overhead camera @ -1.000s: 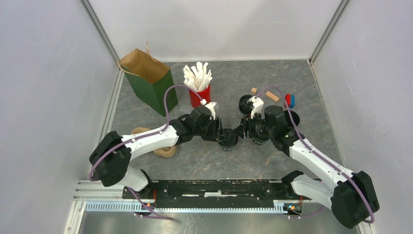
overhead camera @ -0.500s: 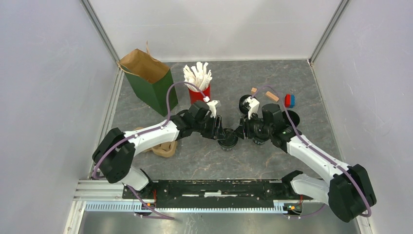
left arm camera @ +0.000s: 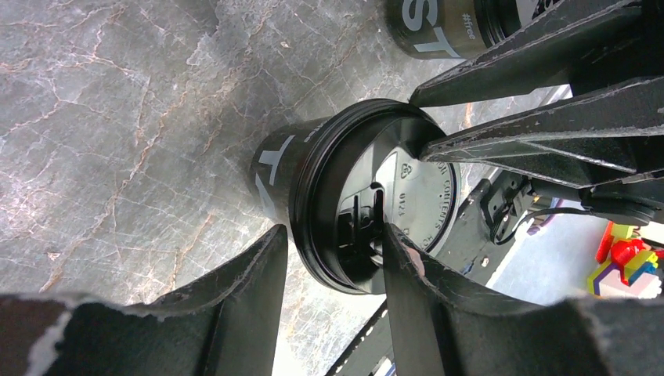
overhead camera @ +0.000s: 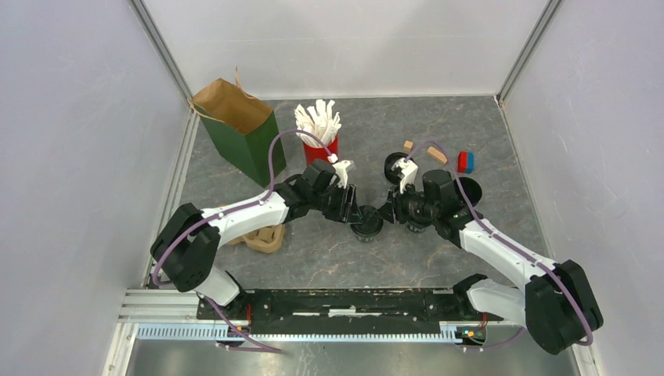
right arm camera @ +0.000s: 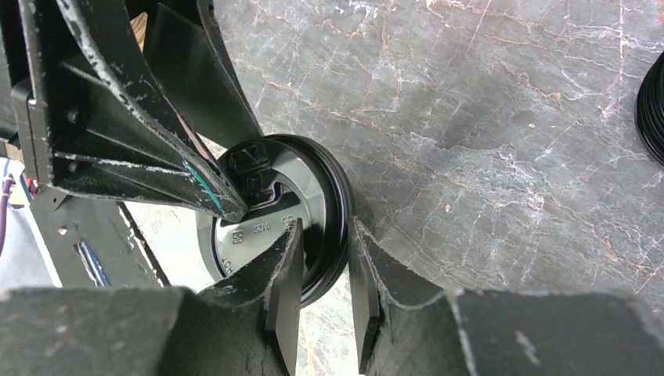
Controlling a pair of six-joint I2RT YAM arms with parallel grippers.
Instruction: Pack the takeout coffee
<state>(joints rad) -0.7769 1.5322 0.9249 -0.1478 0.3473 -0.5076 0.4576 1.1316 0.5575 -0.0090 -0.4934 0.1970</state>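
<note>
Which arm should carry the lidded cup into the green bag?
Left, probably. The left tool straddles the cup at the rim, and the bag stands on that side, far from the right tool.

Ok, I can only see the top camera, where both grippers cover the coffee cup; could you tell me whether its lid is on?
Observer: Yes; the left wrist view shows the black lid sitting on the cup.
Operator: Thank you. How is the right gripper placed?
Observer: The right gripper straddles the lid's rim, one finger over the lid and one outside it.
Operator: And the left gripper, please?
Observer: The left gripper straddles the rim on the opposite side; I cannot tell whether either one is clamped.
</note>
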